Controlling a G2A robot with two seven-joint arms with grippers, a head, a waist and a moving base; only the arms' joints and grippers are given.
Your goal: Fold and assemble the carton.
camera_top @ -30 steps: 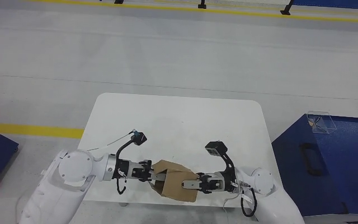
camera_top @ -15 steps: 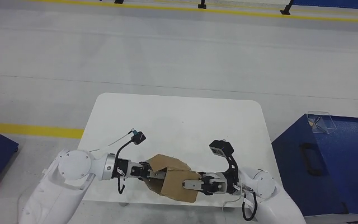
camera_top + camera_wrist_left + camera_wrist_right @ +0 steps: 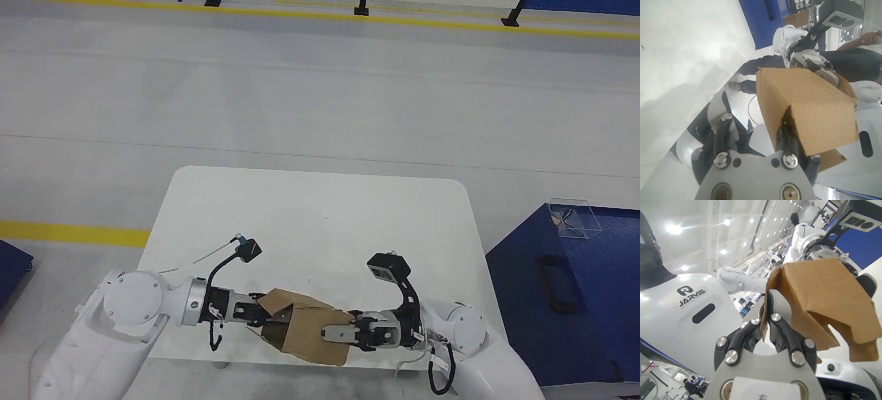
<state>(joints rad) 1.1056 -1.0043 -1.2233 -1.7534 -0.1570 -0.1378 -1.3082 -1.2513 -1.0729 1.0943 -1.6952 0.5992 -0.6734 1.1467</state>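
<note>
Left tool [image 3: 258, 311] looks open, one finger poked inside the carton [image 3: 312, 328] end. Carton sits between both tools at the desk [image 3: 320, 210] near edge. It's likely light, thin cardboard that creases and tears easily, so grip near folds. Right tool [image 3: 767, 306] is clamped on a flap edge.

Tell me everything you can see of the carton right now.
Plain brown cardboard carton, partly opened into a box shape, end flaps loose and unfolded, one corner ragged. It is tilted between both arms at the near edge of the table. The right gripper pinches a panel edge; one finger of the open left gripper is inside the opposite end.
</note>
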